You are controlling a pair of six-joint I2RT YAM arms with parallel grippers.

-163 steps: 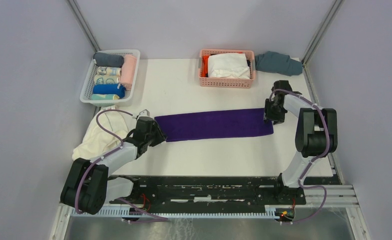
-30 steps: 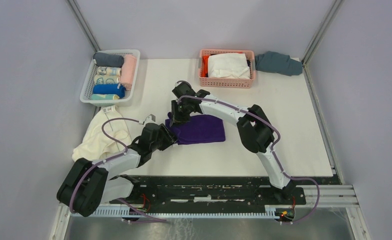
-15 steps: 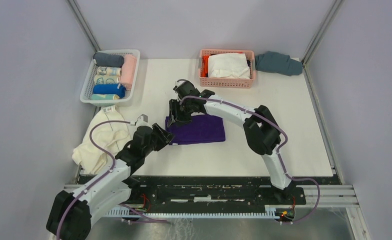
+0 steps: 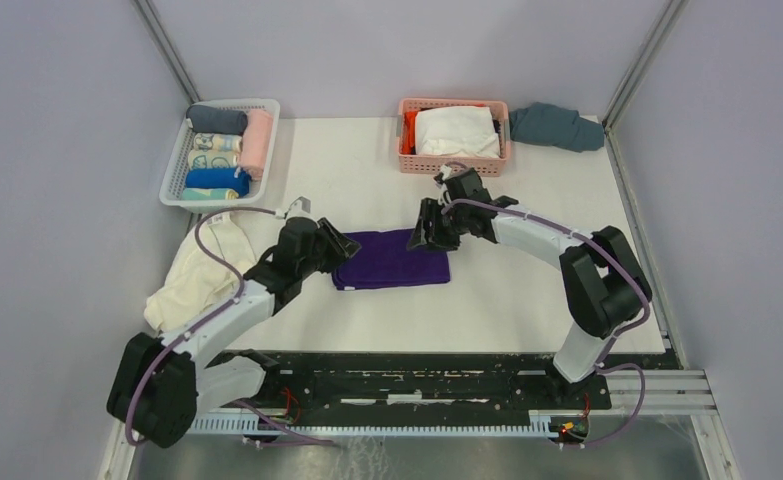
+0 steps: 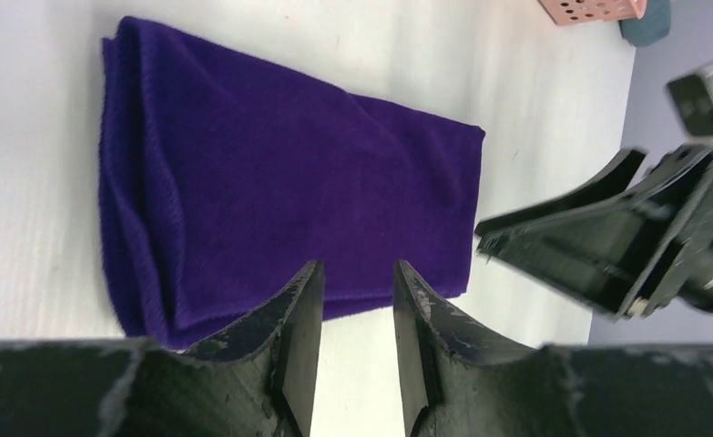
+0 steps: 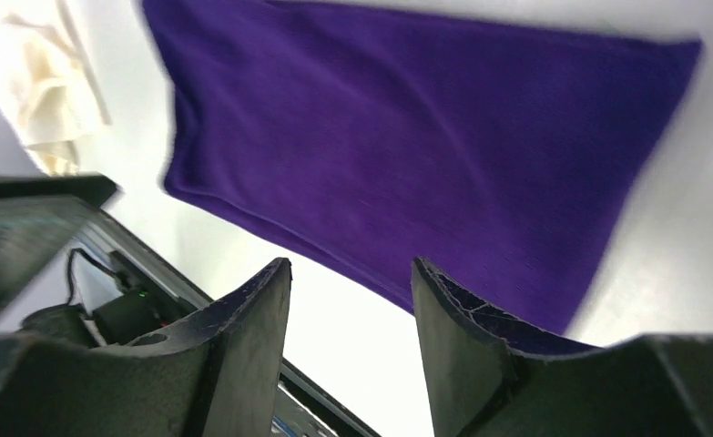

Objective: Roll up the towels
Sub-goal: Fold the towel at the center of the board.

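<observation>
If pinched by the top layer alone, expect the purple towel (image 4: 391, 259), folded at the centre of the table (image 4: 557, 300), to peel open, not roll. Note left gripper (image 5: 356, 273) parted and empty over its 9 o'clock end, right gripper (image 6: 351, 269) likewise at its 2 o'clock corner, apt to clash if driven inward; cream towel (image 4: 202, 280) heaped at the 9 o'clock table edge.

Bright even light, soft shadows on tabletop (image 4: 347, 170), top view sharp, right wrist view motion-blurred, purple towel (image 6: 407, 137) edges smeared.
</observation>
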